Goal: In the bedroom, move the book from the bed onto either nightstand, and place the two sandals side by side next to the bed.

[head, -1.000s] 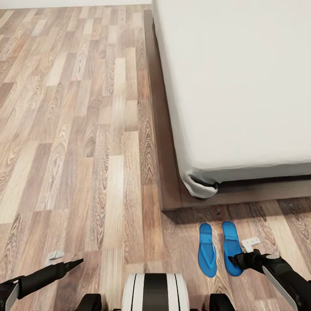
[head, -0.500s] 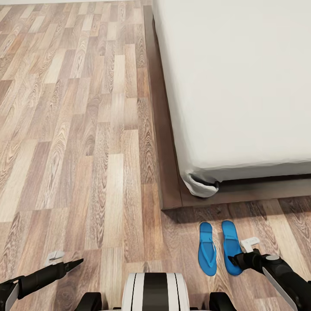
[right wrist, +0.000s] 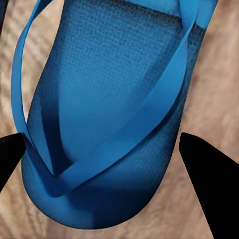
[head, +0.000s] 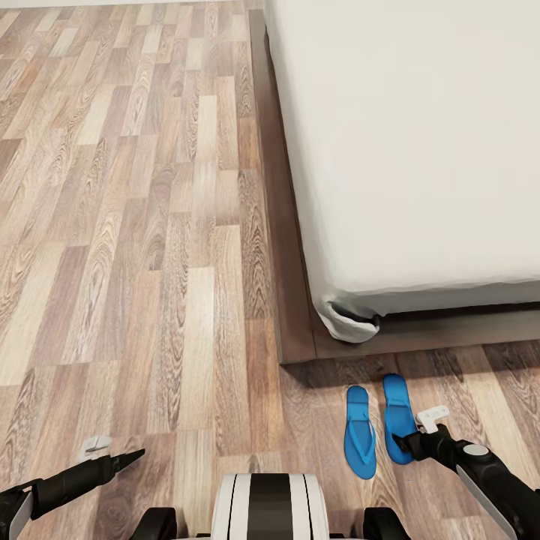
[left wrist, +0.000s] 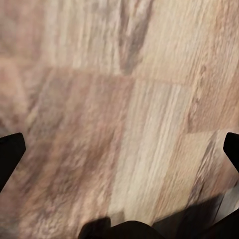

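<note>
Right gripper (head: 424, 429): black arm at lower right of head view; fingertips spread wide either side of one sandal's toe end in the wrist view, gripping it.
Right bright-blue flip-flop sandal (head: 397, 417): thin flat sole, woven-looking footbed, narrow Y strap; toe end under the gripper.
Left bright-blue flip-flop sandal (head: 359, 433): lying parallel, just beside the first.
Left gripper (head: 112, 452): lower left, fingers apart over bare floor, empty.
Wood-plank floor (head: 150, 247): mixed tan and brown boards, strong grain.
Dark-brown wooden bed frame (head: 296, 341): low, smooth; corner just above the sandals.
Light-grey mattress (head: 412, 142): plain, matte, upper right.
</note>
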Controlling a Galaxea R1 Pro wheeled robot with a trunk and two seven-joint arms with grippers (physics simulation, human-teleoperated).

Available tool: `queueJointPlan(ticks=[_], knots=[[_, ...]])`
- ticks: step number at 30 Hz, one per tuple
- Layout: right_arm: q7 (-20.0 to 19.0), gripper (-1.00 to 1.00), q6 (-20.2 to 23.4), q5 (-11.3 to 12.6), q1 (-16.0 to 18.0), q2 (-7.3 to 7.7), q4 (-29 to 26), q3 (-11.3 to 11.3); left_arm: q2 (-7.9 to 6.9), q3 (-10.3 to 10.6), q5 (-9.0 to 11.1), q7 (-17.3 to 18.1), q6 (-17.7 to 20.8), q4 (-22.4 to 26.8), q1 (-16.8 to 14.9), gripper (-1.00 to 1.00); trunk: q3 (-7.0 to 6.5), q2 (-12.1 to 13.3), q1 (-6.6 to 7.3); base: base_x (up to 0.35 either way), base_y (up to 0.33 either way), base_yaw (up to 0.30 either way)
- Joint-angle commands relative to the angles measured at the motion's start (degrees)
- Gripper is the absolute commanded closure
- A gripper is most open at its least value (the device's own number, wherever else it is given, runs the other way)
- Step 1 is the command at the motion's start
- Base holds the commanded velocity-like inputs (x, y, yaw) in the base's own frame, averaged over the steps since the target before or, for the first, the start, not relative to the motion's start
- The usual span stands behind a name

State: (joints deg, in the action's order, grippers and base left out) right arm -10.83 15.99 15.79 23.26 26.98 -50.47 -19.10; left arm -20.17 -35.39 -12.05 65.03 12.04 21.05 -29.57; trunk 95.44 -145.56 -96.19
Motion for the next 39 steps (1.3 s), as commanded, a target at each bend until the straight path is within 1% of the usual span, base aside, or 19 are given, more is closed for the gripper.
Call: queueJointPlan(ticks=[1, 12, 19, 26, 39], knots=[[0.02, 1.0, 0.27, 0.42, 0.03, 0.07, -0.07, -0.14, 0.04, -0.48, -0.44, 0.36, 0.61, 0.05, -0.04, -1.0, 0.03, -0.01, 0.01, 0.0, 0.0, 0.0], [0.1, 1.0, 0.27, 0.39, 0.03, 0.08, -0.08, -0.14, 0.04, -0.48, -0.43, 0.36, 0.61, 0.05, -0.04, -1.0, 2.47, -0.16, -0.27, 0.0, 0.0, 0.0], [0.1, 1.0, 0.27, 0.39, 0.03, 0.08, -0.07, -0.17, 0.04, -0.47, -0.43, 0.37, 0.61, 0.05, -0.04, -1.0, 2.47, -0.16, -0.27, 0.0, 0.0, 0.0], [0.1, 1.0, 0.27, 0.39, 0.03, 0.09, -0.07, -0.18, 0.04, -0.47, -0.43, 0.39, 0.61, 0.05, -0.04, -1.0, 4.02, -0.26, -0.46, 0.0, 0.0, 0.0], [0.08, 1.0, 0.27, 0.39, 0.03, 0.08, -0.07, -0.17, 0.04, -0.5, -0.43, 0.42, 0.61, 0.05, -0.04, -1.0, 4.02, -0.26, -0.46, 0.0, 0.0, 0.0]])
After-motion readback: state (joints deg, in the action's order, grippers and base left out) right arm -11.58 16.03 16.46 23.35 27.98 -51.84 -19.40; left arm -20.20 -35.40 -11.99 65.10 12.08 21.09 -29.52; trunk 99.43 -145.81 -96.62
